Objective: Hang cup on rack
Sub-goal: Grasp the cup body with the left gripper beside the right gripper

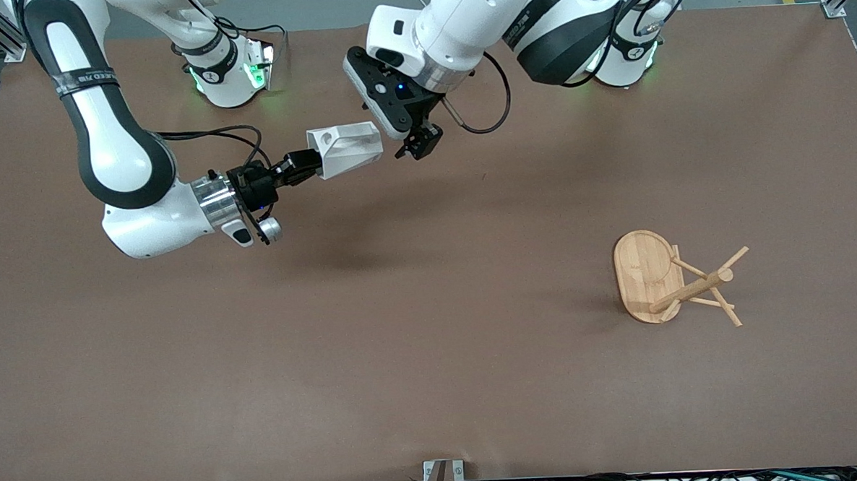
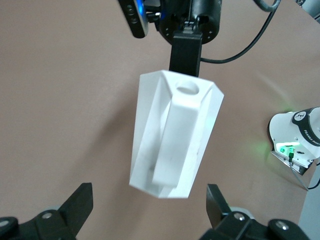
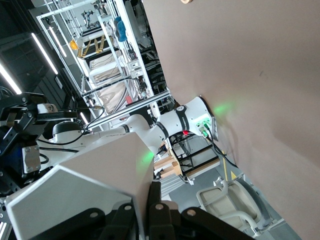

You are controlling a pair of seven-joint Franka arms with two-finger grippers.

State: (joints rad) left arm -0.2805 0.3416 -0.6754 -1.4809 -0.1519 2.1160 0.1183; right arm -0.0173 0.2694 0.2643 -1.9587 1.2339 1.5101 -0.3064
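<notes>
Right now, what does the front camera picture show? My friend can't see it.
The right gripper holds a white cup in the air, and the open left gripper waits beside it. A wooden rack stands upright on the right of the picture.

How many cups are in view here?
1: a small white faceted cup, held in the air by the right gripper, with the left gripper open beside it. The upright bamboo rack carries none.

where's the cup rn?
Front view: the cup is in the air, held by the right gripper over the table, with the open left gripper right beside it.
</notes>
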